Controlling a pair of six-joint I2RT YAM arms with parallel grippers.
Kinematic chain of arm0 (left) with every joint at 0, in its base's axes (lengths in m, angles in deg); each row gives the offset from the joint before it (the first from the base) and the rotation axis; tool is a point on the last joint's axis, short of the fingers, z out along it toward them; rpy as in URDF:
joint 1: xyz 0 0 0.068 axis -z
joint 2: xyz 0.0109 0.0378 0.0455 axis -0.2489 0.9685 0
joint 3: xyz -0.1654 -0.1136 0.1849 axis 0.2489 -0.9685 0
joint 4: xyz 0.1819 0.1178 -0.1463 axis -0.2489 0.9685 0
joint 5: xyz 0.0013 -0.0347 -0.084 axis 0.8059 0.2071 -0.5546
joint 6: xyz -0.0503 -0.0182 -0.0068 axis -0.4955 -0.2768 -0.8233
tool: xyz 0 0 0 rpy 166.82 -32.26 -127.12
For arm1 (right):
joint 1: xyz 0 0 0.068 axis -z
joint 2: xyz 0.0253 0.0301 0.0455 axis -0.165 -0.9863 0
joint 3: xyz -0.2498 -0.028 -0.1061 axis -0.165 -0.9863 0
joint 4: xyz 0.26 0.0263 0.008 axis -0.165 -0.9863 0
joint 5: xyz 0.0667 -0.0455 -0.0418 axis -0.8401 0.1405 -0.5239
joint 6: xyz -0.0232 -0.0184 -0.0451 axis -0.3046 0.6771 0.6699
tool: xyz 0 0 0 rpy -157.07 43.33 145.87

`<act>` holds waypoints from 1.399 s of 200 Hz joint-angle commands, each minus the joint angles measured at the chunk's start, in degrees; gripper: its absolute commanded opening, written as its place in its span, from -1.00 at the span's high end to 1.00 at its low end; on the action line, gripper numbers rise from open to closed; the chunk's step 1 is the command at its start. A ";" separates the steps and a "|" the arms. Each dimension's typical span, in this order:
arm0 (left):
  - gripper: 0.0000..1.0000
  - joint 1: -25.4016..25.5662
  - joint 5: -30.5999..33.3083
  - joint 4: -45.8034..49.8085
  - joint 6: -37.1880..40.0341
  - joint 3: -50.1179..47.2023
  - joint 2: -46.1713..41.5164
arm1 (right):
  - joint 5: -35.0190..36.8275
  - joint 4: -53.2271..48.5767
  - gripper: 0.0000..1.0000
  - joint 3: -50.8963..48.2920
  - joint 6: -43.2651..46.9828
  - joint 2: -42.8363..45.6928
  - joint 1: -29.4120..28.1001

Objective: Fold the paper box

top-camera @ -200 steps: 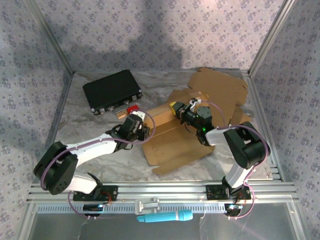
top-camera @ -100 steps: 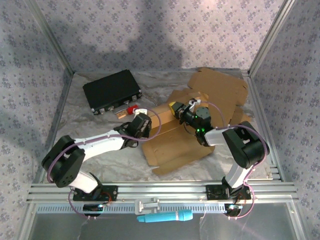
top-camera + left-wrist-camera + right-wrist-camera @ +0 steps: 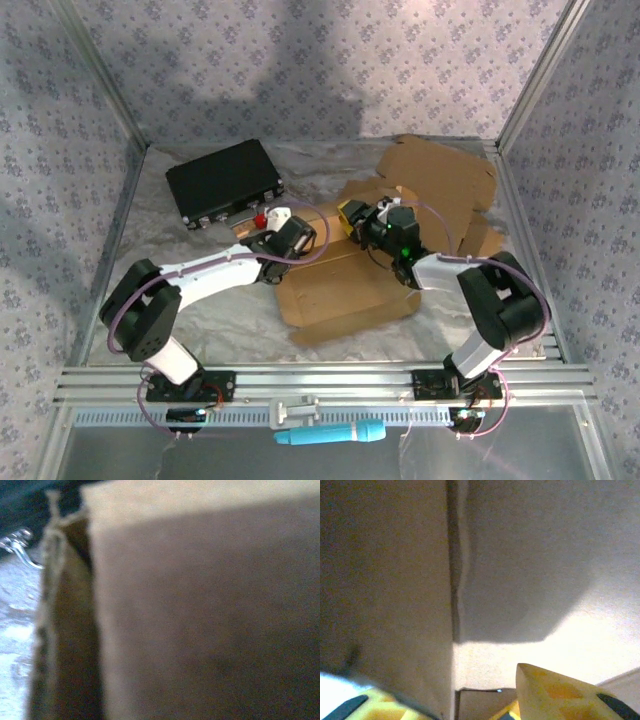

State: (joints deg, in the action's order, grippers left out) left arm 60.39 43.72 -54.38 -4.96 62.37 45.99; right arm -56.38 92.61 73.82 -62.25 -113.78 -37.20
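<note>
Reaching farther in, the left gripper [image 3: 298, 236] has closed at the left edge of the cardboard box [image 3: 350, 290], which lies mostly flat on the table [image 3: 230, 322]. The right gripper [image 3: 351, 214] stands parted astride a flap [image 3: 385, 580].

Robot lab test cell: aluminium rail frame [image 3: 330, 382], patterned wall panels [image 3: 300, 70], crinkled silver table cover [image 3: 225, 322].

Legible markings: none. Box [image 3: 345, 295], black case [image 3: 222, 180] and blue tool [image 3: 330, 434]: no text, label, brand or number can be read on any of them.
</note>
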 commanded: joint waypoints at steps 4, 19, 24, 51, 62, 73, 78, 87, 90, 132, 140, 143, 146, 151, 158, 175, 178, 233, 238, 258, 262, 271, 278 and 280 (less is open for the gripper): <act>1.00 -4.47 -1.04 7.28 4.08 5.99 -2.86 | -0.16 -27.10 -0.16 7.87 9.11 10.82 2.83; 1.00 -8.86 -7.79 9.11 7.40 9.38 -4.18 | 2.26 -42.96 -0.38 15.77 14.93 15.63 5.90; 1.00 -10.56 -10.70 9.96 8.78 10.96 -4.23 | 3.20 -47.86 -0.45 18.39 16.44 16.29 7.04; 1.00 -17.39 -22.70 17.40 15.18 20.53 -2.44 | 3.07 -66.12 -0.58 35.81 20.60 14.16 13.75; 1.00 -19.29 -25.47 21.30 17.02 24.33 -1.19 | 1.92 -69.72 -0.57 42.05 21.18 11.25 15.58; 1.00 -20.94 -28.44 24.18 18.14 27.57 0.08 | 0.94 -71.91 -0.56 47.42 21.47 8.26 16.50; 1.00 -21.61 -29.28 25.59 18.22 29.16 0.75 | 0.44 -72.70 -0.56 49.65 21.62 6.71 16.68; 1.00 -22.51 -30.40 27.62 18.34 31.26 1.78 | -0.23 -73.68 -0.56 53.79 21.69 4.01 16.88; 1.00 -22.80 -30.85 28.18 18.40 31.97 2.13 | -0.41 -73.81 -0.56 55.04 21.88 3.10 16.85; 1.00 -23.48 -32.58 31.97 18.02 37.71 5.48 | -1.56 -77.73 -0.41 69.97 23.08 -6.98 16.32; 1.00 -23.43 -32.66 32.11 17.88 38.08 5.78 | -1.41 -78.94 -0.39 71.44 23.54 -7.97 16.19; 1.00 -23.47 -32.67 32.11 17.84 38.19 5.87 | -1.49 -79.26 -0.38 71.99 23.73 -8.33 16.17; 1.00 -23.48 -32.61 32.11 17.83 38.26 5.89 | -1.58 -79.55 -0.37 72.65 23.91 -8.59 16.12; 1.00 -23.47 -32.64 32.07 17.83 38.20 5.98 | -1.86 -79.99 -0.36 73.16 24.18 -8.97 15.98; 1.00 -23.46 -32.60 31.96 17.83 38.20 5.98 | -2.27 -80.33 -0.35 73.52 24.27 -9.38 15.85; 1.00 -23.48 -32.50 32.08 17.74 38.28 5.98 | -3.35 -80.34 -0.32 73.06 24.32 -10.05 15.29; 1.00 -23.48 -32.50 32.02 17.74 38.31 5.98 | -3.44 -80.34 -0.32 72.87 24.43 -10.16 15.17; 1.00 -23.48 -32.58 31.92 17.57 38.28 5.98 | -4.34 -83.22 -0.29 71.03 25.62 -10.25 12.73; 1.00 -23.48 -32.58 31.87 17.63 38.28 5.97 | -4.39 -83.48 -0.28 70.91 25.67 -10.23 12.65; 1.00 -23.45 -32.85 31.84 17.57 38.45 5.98 | -4.76 -82.67 -0.28 69.86 25.44 -9.69 12.59; 1.00 -23.43 -32.93 31.85 17.57 38.44 5.94 | -4.89 -82.43 -0.28 69.85 25.34 -9.69 12.65; 1.00 -23.47 -33.07 31.76 17.57 38.60 5.89 | -5.37 -82.38 -0.28 70.31 25.25 -9.96 12.57; 1.00 -23.47 -33.20 31.76 17.57 38.61 5.81 | -5.79 -82.77 -0.28 70.73 25.16 -10.19 12.50; 1.00 -23.43 -33.24 31.74 17.57 38.63 5.81 | -5.94 -82.86 -0.27 70.83 25.09 -10.20 12.50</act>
State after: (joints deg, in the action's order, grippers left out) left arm 37.11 12.18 -23.19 12.19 98.74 52.35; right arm -60.44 10.96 144.11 -37.86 -123.80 -24.65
